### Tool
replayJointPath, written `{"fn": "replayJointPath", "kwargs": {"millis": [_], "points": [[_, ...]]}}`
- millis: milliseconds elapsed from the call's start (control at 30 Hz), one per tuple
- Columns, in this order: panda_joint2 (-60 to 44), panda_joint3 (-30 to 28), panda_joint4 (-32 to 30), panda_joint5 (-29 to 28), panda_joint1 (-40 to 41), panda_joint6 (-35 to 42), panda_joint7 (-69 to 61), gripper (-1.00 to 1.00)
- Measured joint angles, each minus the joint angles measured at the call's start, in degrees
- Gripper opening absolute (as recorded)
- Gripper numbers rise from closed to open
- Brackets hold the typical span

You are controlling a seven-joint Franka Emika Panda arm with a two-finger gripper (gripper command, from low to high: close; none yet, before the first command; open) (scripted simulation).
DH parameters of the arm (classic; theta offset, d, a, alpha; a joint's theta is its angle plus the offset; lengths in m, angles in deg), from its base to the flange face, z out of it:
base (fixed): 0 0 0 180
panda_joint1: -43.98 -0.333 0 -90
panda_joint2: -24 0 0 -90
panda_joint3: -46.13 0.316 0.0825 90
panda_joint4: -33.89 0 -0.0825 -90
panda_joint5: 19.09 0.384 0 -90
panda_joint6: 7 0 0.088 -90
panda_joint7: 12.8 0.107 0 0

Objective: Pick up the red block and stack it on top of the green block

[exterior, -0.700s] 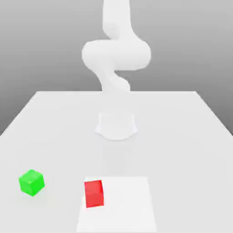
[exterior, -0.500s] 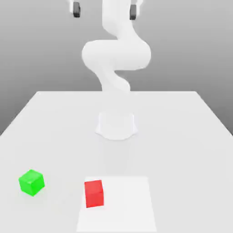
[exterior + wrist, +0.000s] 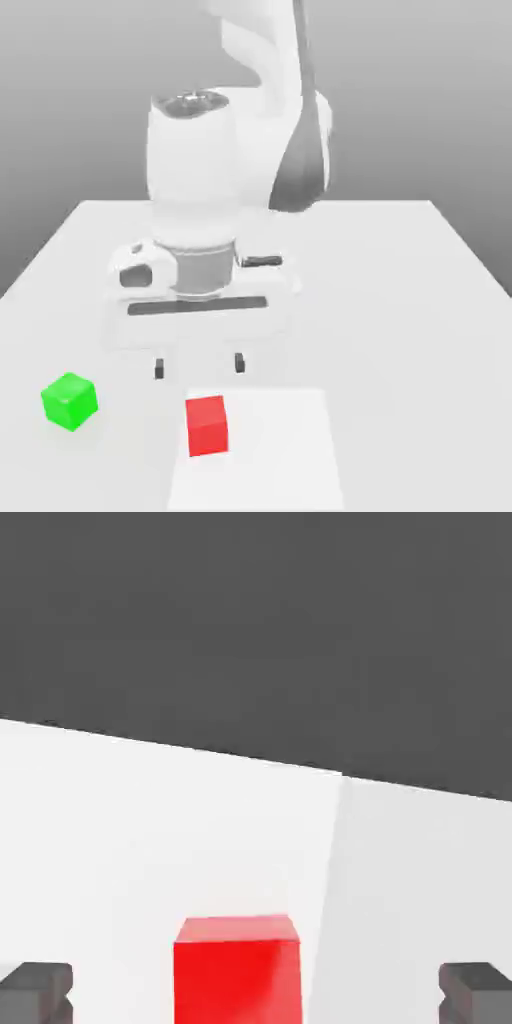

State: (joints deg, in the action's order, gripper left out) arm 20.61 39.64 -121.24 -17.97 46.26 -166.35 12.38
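**Exterior view: pincer hangs wide open over the red block**

Exterior view shows my pincer [image 3: 198, 367] hanging with its jaws spread wide and empty, its two dark fingertips [image 3: 158, 368] pointing down at the counter [image 3: 400, 300]. The red block [image 3: 207, 425] sits just below and in front of them, close to the camera, on the edge of a paler square patch [image 3: 280, 450] of the counter. It touches neither fingertip. Its middle lies a shade toward the exterior view's right of the midpoint between my fingertips, still well inside the gap.

From the hand view, the red block [image 3: 237, 967] stands between my two fingertips [image 3: 38, 992], clear space on either side, somewhat nearer the one than the other. It rests flat on the counter and looks nearly square to the line between my fingers.

I judge the cube to be light, rigid and matte, so it should neither crush nor slide much under the pads. Its flat, parallel side faces are the place to take hold, one pad on each, around mid-height, so that it stays level when it is set down. A grip across a corner would likely twist it.

The green block [image 3: 69, 401] lies on the bare counter toward the exterior view's left, well apart from the red one and outside my spread fingers. Nothing stands on it, so the stacking is not yet begun.
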Motion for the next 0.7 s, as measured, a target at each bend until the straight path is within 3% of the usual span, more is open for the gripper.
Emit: {"fn": "replayJointPath", "kwargs": {"millis": [167, 200, 433, 700], "points": [[-10.4, 2.4, 1.0, 3.5, 1.7, -8.6, -3.0, 0.0], [-11.9, 2.9, 1.2, 3.9, 2.1, -9.8, -3.3, -1.0], [-11.9, 3.0, 1.2, 3.8, 2.1, -9.8, -3.1, -1.0], [0.4, 0.3, -0.2, -0.7, 3.7, 1.1, -1.3, -1.0]]}}
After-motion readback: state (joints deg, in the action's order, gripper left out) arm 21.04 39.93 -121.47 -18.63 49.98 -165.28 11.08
